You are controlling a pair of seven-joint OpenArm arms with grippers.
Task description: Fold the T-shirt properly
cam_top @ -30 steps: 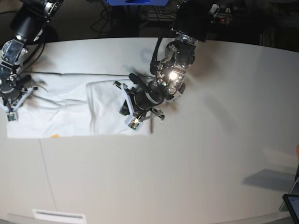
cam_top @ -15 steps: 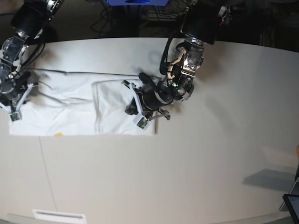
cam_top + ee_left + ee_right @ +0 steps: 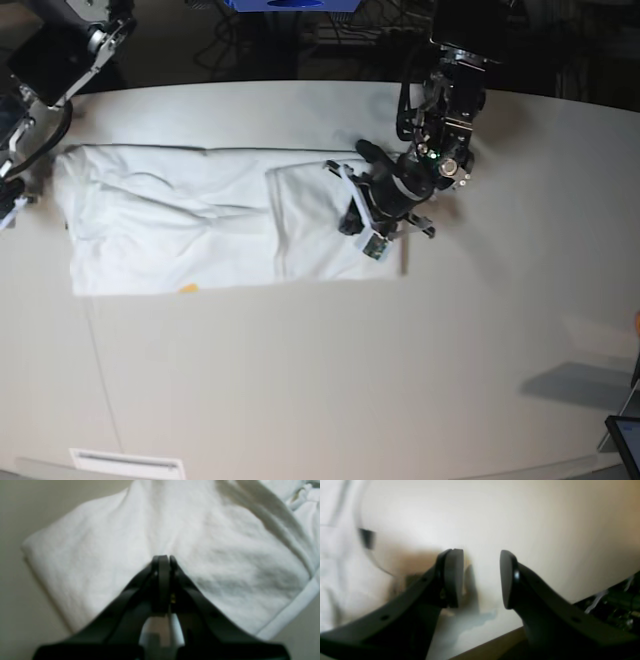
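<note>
The white T-shirt (image 3: 170, 220) lies as a long strip across the table, with a folded-over panel (image 3: 320, 215) at its right end. A speck of yellow print (image 3: 188, 288) peeks out at its front edge. My left gripper (image 3: 163, 558) is shut on a pinch of cloth on the T-shirt (image 3: 225, 562), which tents up at the tips. In the base view this left gripper (image 3: 368, 228) sits on the folded panel's right side. My right gripper (image 3: 481, 577) stands open over bare table, nothing between its fingers. The T-shirt (image 3: 335, 580) is blurred to its left.
The right arm (image 3: 45, 75) reaches off the base view's left edge, past the shirt's left end. A dark tablet corner (image 3: 625, 440) sits at the front right. Dark cables and gear (image 3: 300, 30) lie beyond the table's far edge.
The left gripper has dragged the shirt to the right, still shut on it. The right gripper has opened, let go of the shirt's left end and pulled away to the left.
</note>
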